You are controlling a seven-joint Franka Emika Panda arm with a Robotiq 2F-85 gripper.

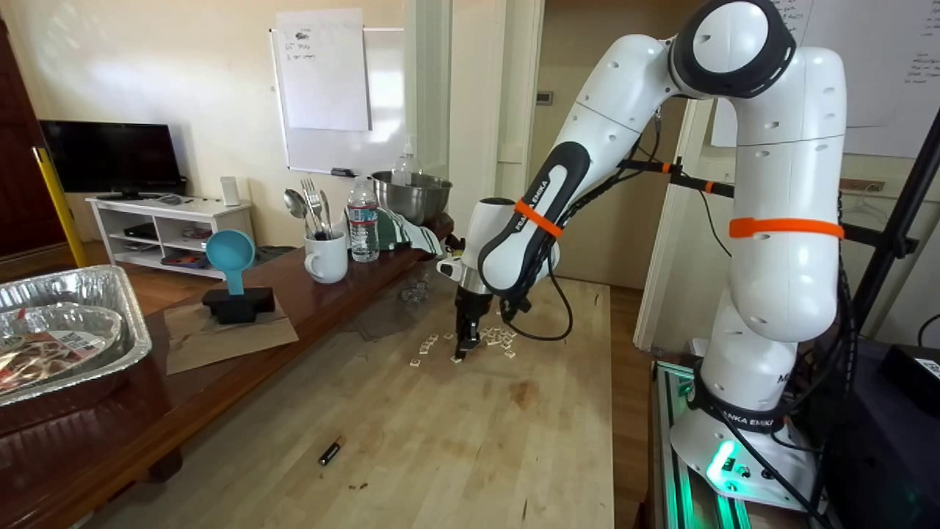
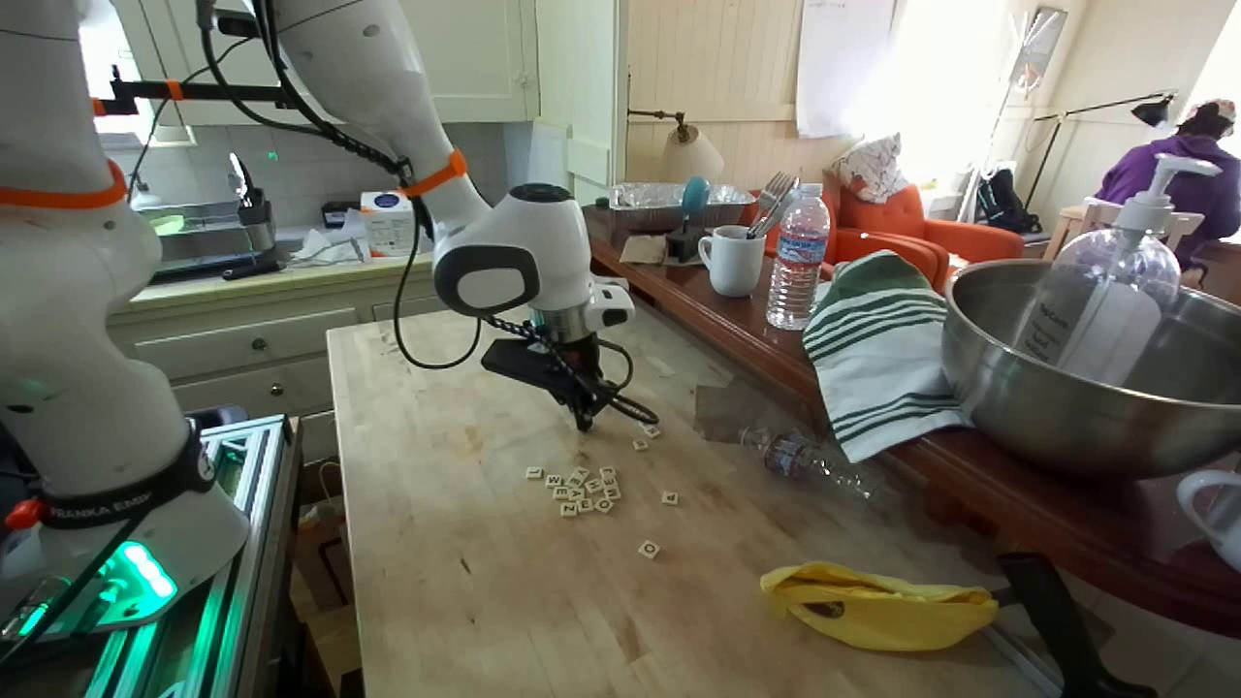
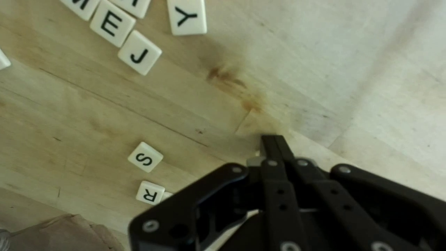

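Note:
My gripper (image 3: 273, 137) is pressed together, its black fingertips meeting with nothing visible between them, low over the wooden table. In the wrist view, white letter tiles lie to its left: an S tile (image 3: 145, 157) and an R tile (image 3: 150, 192), with another tile partly hidden beside the R. Farther up are a J tile (image 3: 140, 53), an E tile (image 3: 112, 23) and a Y tile (image 3: 187, 17). A pale tile (image 1: 456, 359) shows right at the fingertips in an exterior view; I cannot tell whether they touch. Several tiles (image 2: 585, 506) form a loose cluster.
On the table are a battery (image 1: 332, 450), a clear bottle (image 2: 790, 456) on its side and a yellow banana-shaped item (image 2: 877, 609). Along the raised dark ledge stand a mug (image 2: 734, 264) with cutlery, an upright water bottle (image 2: 799, 262), a striped towel (image 2: 877, 349) and a steel bowl (image 2: 1047, 412).

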